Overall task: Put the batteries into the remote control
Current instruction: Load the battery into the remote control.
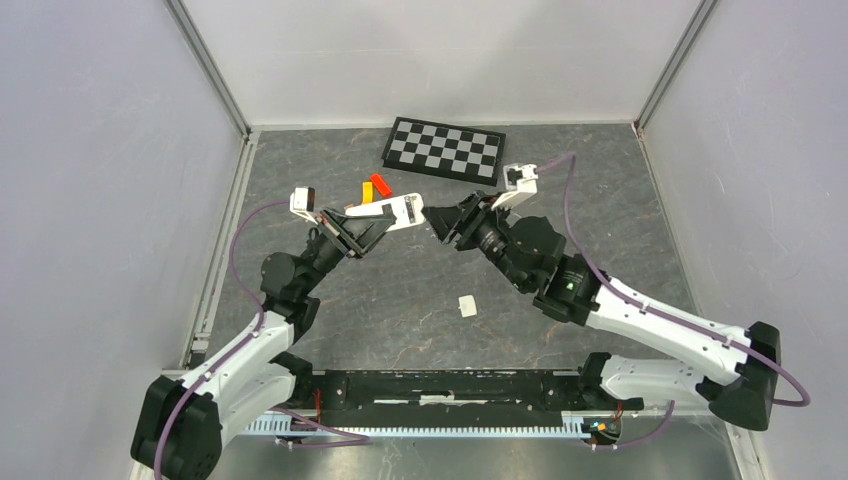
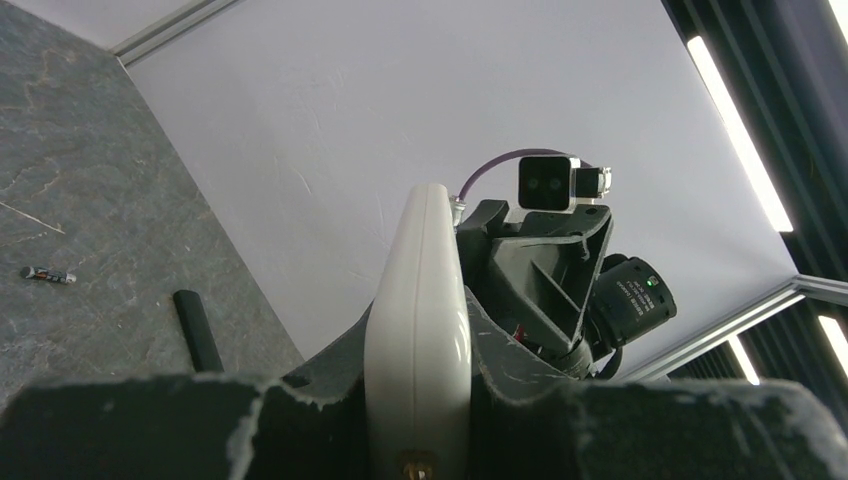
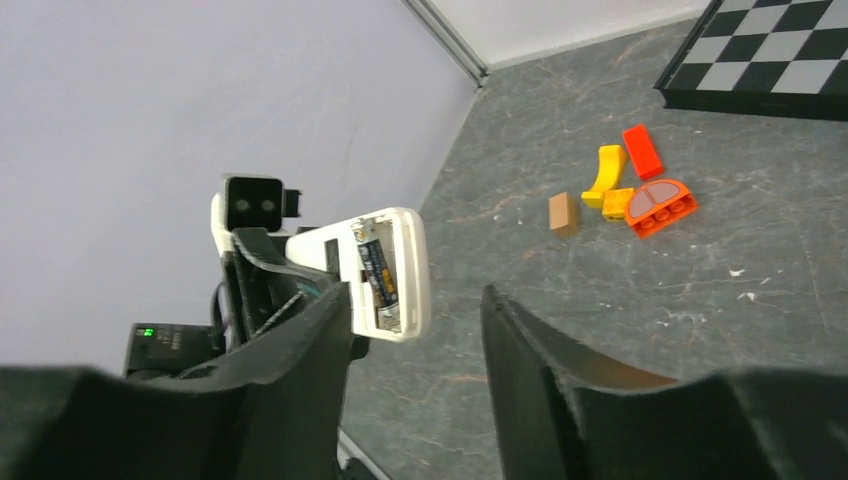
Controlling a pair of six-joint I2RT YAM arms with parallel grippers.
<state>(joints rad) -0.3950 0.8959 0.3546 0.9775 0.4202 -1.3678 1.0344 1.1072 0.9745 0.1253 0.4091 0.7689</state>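
- Gripper on the left [image 1: 372, 222] is clenched on the remote control [image 3: 395, 265], holding it clear of the surface [image 1: 400, 330].
- Remote control's long axis runs roughly left to right, with its open compartment end pointing at the right arm.
- One battery [image 3: 375, 275] sits lengthwise in that compartment; the slot beside it looks empty.
- Right gripper [image 1: 436, 219] is just beside that end, released, with nothing between its fingers.
- Another battery [image 2: 48, 273] lies loose on the surface, well apart from both arms; fetching it likely falls to the free right arm.
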